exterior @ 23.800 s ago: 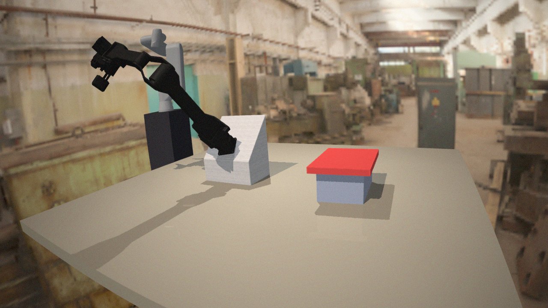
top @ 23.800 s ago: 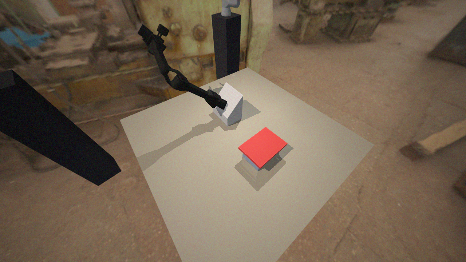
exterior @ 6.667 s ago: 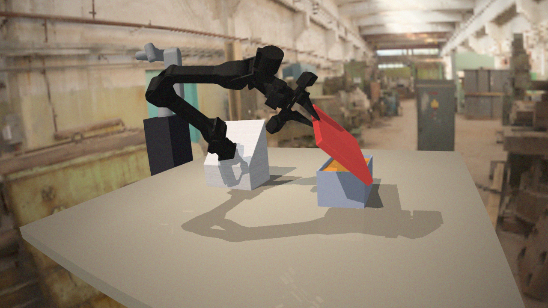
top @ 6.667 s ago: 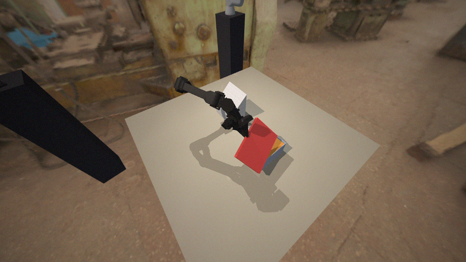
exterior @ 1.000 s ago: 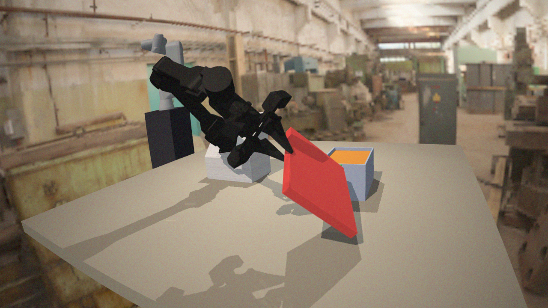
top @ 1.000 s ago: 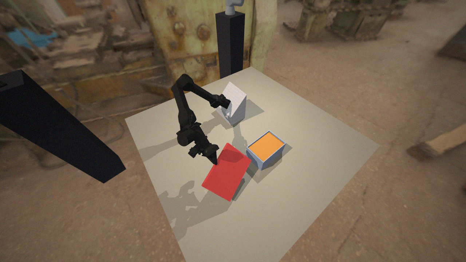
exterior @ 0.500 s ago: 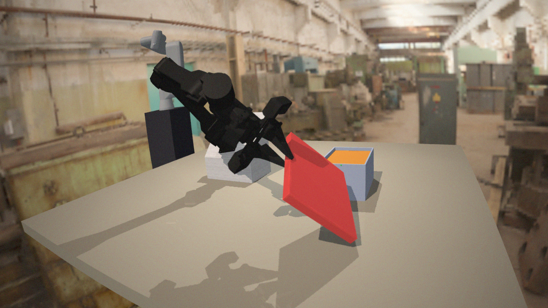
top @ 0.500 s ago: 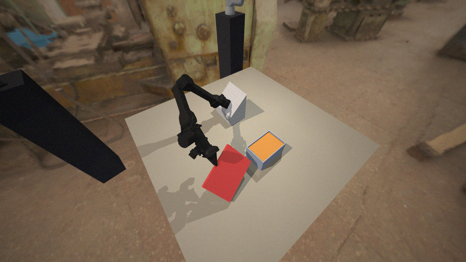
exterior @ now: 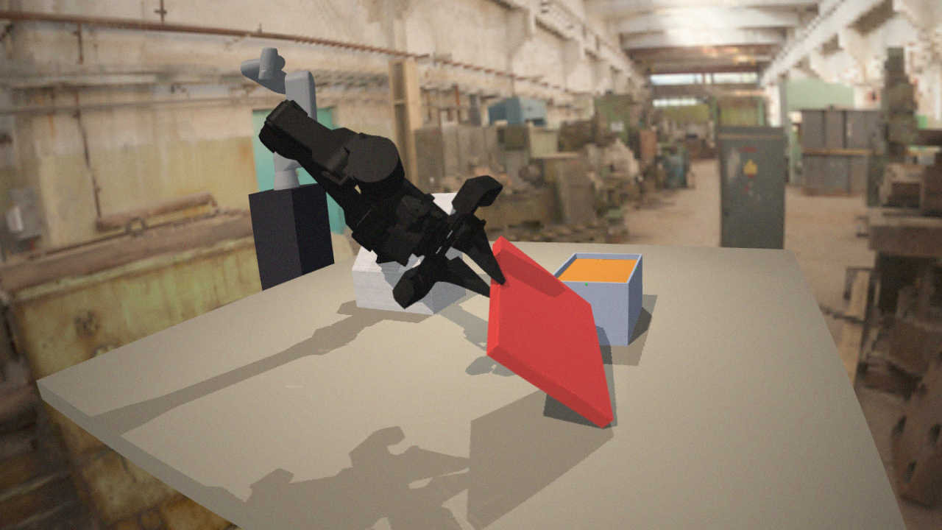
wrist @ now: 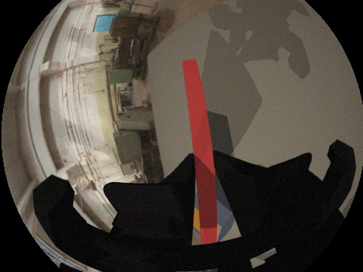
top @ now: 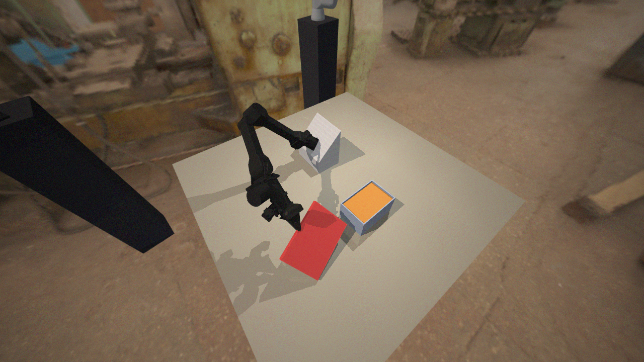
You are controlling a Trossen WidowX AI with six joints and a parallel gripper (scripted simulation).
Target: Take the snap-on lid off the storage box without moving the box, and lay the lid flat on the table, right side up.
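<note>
Factory-hall table [top: 405, 288] w/ 1 open box [top: 367, 206], 1 red lid [top: 315, 241] tilted, fingers [exterior: 495, 277] pinching its edge.

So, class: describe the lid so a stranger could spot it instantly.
Start at the beige table; near its middle stands a grey-blue open box with an orange inside. Beside it, the black gripper holds the lid tilted: the only red, flat slab there.

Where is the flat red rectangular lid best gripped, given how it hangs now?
At the middle of a long thin edge, as the black claw does now: it is shut on the flat red rectangular lid at its raised edge, coming from the side away from the grey-blue open storage box. The thin slab suits narrow jaws; its far corner sits low by the beige table.
</note>
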